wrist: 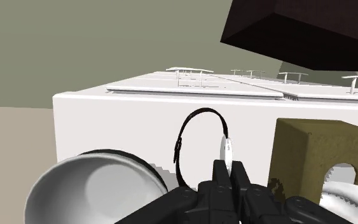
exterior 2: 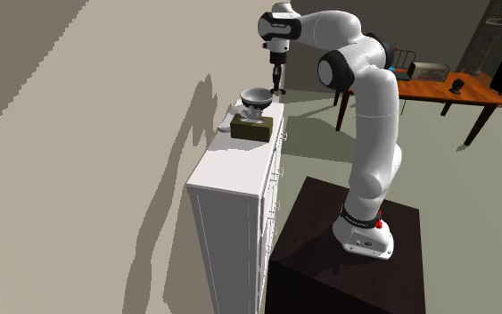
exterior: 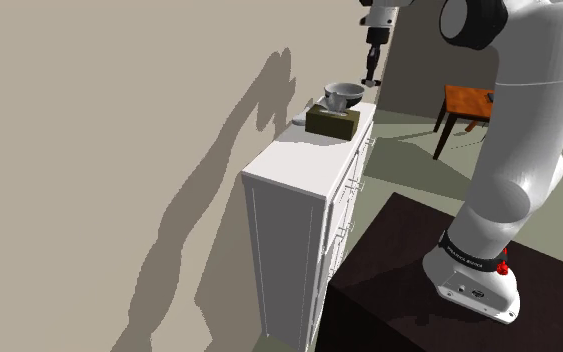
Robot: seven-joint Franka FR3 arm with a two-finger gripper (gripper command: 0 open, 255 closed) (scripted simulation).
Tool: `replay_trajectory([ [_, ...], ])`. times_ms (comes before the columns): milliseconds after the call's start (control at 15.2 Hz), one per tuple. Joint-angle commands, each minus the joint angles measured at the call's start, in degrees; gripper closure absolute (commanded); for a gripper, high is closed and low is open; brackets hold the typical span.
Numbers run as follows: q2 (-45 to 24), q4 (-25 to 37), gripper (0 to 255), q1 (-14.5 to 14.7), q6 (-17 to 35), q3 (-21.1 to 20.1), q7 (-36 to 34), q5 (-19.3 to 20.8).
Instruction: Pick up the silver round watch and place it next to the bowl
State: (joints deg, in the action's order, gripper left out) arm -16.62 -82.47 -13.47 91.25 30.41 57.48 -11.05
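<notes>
Wrist view: the gripper has its two black fingers clenched on the watch, with the round silver face pinched edge-on between the tips.
Watch strap: a thin black loop, standing up from the fingertips on the bowl's side of the face.
Watch position: in the fingers, over the white cabinet top, with the bowl on one side of the gripper and the box on the other.
Bowl: round, pale grey inside with a dark rim, standing upright at the end of the cabinet farthest from the shoulder camera.
Box: olive-brown, with white tissue showing through an opening in it; it sits just beside the bowl, on the side nearer the shoulder camera.
Gripper height: in the shoulder view the gripper hangs just to the right of the bowl, clear of it, pointing down.
Arm: white, reaching from the dark stand up over the cabinet.
Cabinet: white, tall and narrow, set against a beige wall.
Background: a wooden table stands well apart from the cabinet.
</notes>
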Motion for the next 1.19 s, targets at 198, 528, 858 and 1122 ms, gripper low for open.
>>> replay_trajectory([
  [198,0.1,-4.1,255,0.3,4.0,-0.1,0.4,0.0],
  [528,-0.1,-7.8,255,0.6,7.8,-0.2,0.7,-0.2],
  [858,-0.5,-11.0,255,0.8,11.4,-0.4,1.1,-0.6],
  [1122,-1.2,-13.3,255,0.8,14.2,-0.6,1.5,-1.0],
])
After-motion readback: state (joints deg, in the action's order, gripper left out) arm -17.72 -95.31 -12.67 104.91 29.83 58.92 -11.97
